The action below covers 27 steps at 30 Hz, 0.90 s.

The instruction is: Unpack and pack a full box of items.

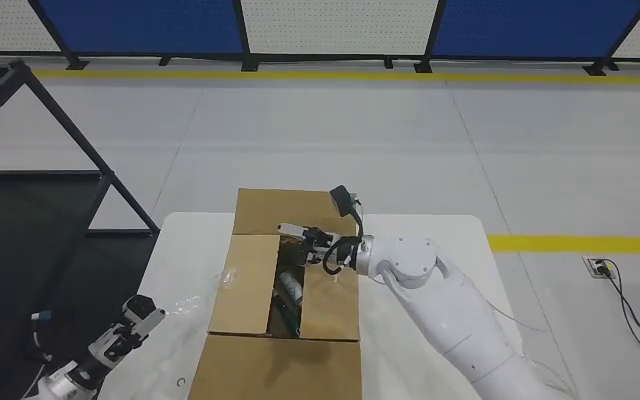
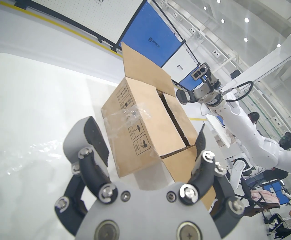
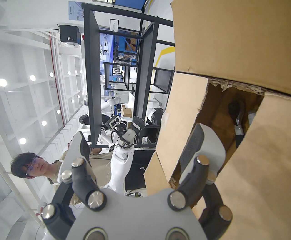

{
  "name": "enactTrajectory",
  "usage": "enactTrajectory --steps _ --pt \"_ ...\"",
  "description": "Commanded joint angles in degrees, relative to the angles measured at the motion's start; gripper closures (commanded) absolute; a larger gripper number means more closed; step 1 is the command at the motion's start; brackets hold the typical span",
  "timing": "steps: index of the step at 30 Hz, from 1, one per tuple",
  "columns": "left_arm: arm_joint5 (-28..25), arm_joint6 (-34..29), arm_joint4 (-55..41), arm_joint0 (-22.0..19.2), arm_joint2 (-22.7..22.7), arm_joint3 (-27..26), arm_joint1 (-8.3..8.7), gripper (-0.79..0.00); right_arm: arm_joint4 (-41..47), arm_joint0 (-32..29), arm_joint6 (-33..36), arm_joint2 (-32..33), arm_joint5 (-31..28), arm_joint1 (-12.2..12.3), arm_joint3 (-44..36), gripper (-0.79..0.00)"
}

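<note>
Hanging over the half-open cardboard box (image 1: 250,290) at the table (image 1: 185,250) centre with right gripper (image 3: 139,134) spread wide, sitting at nine o'clock of the box with left gripper (image 2: 145,127) gaping wide

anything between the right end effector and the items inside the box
Yes. Two inner flaps lie nearly shut over the items, leaving only a narrow slot. The open right end effector straddles one flap's edge at the slot's far end.

Bright, even light. In the left wrist view ceiling lamps (image 2: 246,20) flare and the white worktop (image 2: 45,91) glares. In the top view, centre frame, the box (image 1: 250,290) opening lies in shadow. Both wrist views bend straight lines at the edges.
</note>
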Motion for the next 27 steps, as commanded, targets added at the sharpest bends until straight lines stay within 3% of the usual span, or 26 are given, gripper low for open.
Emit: enactTrajectory --steps 1,8,27 --pt "0.2 0.1 0.1 0.0 0.1 -0.1 -0.01 -0.785 -0.2 -0.8 -0.3 -0.2 -0.2 0.0 -0.6 -0.785" --pt "-1.0 -2.7 3.3 0.7 3.5 -2.3 -0.02 -0.785 -3.8 0.0 2.7 -3.5 4.5 -0.8 -0.8 -0.785" --pt "-4.2 -9.6 2.5 -2.2 11.3 -1.4 0.38 -0.785 -2.5 4.0 3.9 -7.1 3.9 -4.5 7.9 -0.785"
